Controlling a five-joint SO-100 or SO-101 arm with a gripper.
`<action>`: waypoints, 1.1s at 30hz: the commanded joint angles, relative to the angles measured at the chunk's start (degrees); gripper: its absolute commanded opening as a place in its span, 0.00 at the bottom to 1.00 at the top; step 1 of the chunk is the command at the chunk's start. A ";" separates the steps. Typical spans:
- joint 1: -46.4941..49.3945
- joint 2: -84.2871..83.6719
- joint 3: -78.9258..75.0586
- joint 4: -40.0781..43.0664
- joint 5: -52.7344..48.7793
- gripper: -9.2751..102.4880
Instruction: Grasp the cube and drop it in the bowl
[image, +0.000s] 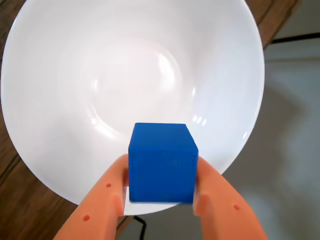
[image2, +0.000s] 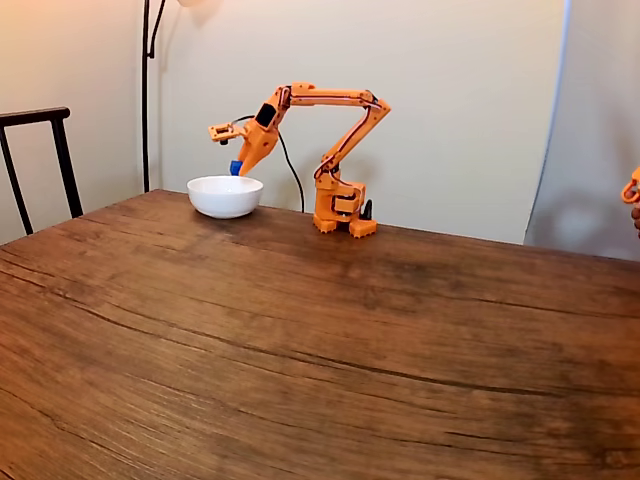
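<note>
The bright-blue cube (image: 162, 162) is still between the two orange fingers (image: 107, 197) of my gripper (image: 161, 187), which is opening. Beneath it spreads the glossy white bowl (image: 65, 65), and the cube hangs over the bowl's near side. In the fixed view the orange arm reaches left from its base, the gripper (image2: 238, 166) has the cube (image2: 236, 167) just above the rim of the bowl (image2: 225, 196) at the table's far left.
The wooden table (image2: 300, 330) stretches wide in front of the bowl. A dark chair (image2: 35, 150) and a lamp pole (image2: 146, 90) stand at the left, the arm's base (image2: 340, 210) sits right of the bowl, and a black cable (image2: 291, 165) runs behind it.
</note>
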 joint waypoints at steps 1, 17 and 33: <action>-0.35 0.35 -0.88 0.09 -0.18 0.30; -8.53 1.32 -5.62 7.12 -3.08 0.37; -32.61 1.58 -17.23 21.27 -10.20 0.14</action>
